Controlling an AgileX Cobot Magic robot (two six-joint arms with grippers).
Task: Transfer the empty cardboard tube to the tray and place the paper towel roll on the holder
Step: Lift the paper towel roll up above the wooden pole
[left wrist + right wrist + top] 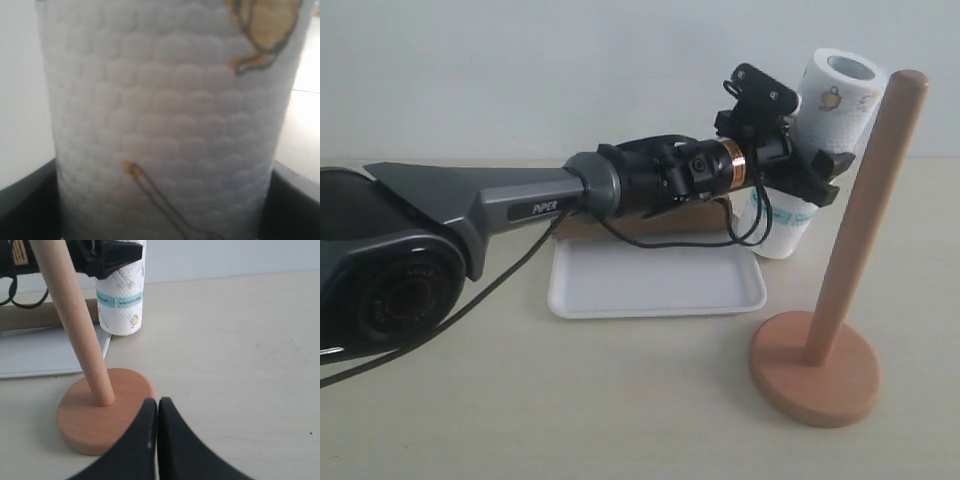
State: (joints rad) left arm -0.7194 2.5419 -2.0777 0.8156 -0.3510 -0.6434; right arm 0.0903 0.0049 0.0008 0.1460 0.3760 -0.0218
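Clasped by the left gripper (815, 160) near the tabletop's far edge, the paper towel roll (840, 100) must be centred over the holder (815, 365).

tray (655, 290): one, white, lying on the tabletop (520, 420)
paper towel roll (835, 105): one, just off the tray's far right corner
teal band on the roll: one
holder (860, 230): one, made of one post and one round base, right of the tray and nearer the camera
empty cardboard tube (45, 320): one, it seems, along the tray's far edge; in the exterior view the arm hides most of it
hands: two; left hand (810, 165) at the roll beyond the tray's corner, right hand (157, 401) past the holder's base from the tray
arm (520, 205) in the exterior view: one, stretched above the tray
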